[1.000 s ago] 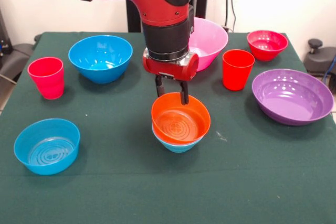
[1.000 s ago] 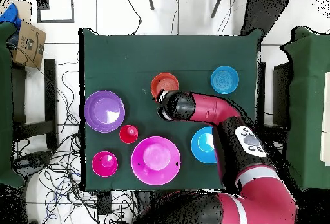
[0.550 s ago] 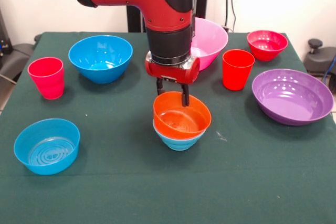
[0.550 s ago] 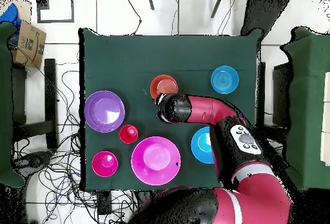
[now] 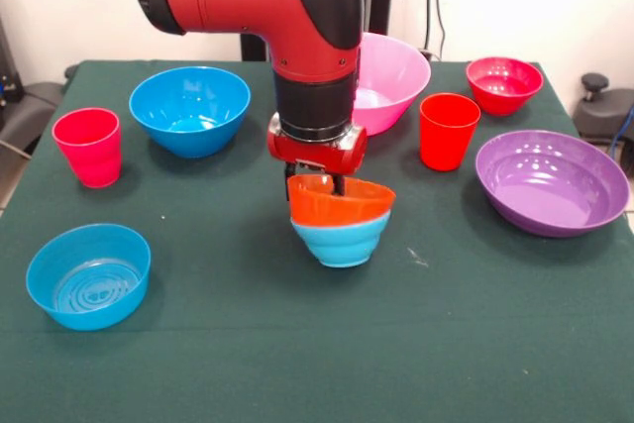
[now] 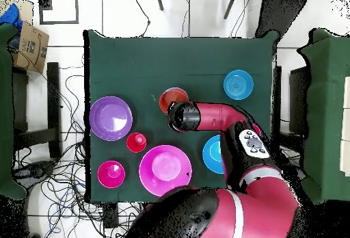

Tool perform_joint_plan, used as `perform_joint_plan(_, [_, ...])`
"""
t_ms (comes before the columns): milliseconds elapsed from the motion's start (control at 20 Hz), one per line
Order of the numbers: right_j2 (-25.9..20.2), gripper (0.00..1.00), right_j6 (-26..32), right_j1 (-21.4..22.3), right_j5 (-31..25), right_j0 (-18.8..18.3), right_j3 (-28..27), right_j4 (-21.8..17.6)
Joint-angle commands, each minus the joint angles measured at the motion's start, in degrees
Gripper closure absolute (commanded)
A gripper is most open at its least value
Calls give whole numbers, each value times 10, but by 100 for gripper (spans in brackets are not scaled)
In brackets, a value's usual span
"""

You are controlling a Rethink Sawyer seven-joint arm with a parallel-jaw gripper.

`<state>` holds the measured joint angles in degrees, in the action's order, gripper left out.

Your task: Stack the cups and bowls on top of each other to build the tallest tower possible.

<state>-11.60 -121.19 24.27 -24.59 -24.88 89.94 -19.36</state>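
- Two nested bowls are sitting mid-table under me: the orange bowl [image 5: 340, 201] is resting tilted in the light-blue bowl [image 5: 342, 239], its near rim riding higher than its far rim.
- My jaws are reaching down at that far rim of the orange bowl; my gripper [image 5: 315, 181] is partly masked by the rim and my wrist, but the jaws are spread, not pinching.
- I am judging these bowls as light, stiff, glossy plastic: slippery under the pads and easy to tip, so a thin rim is the natural place to take hold, one jaw inside and one outside.
- The other pieces are standing apart on the table [image 5: 495, 344]: pink cup [image 5: 88, 147], blue bowl [image 5: 189, 109], small blue bowl [image 5: 88, 275], pink bowl [image 5: 391, 76], orange-red cup [image 5: 448, 131], red bowl [image 5: 504, 83], purple bowl [image 5: 551, 181].
- From overhead, my arm is hiding much of the blue bowl and the pink cup.
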Motion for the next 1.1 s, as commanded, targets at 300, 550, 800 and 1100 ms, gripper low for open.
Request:
perform_joint_plan(300, [-14,0,26,-6,2,0,-26,-32])
perform_joint_plan(550, [-18,0,31,4,-15,-4,-23,-26])
perform_joint_plan(800, [-12,0,22,10,-37,5,-26,-17])
perform_joint_plan(1100, [-12,0,16,47,-112,17,-22,12])
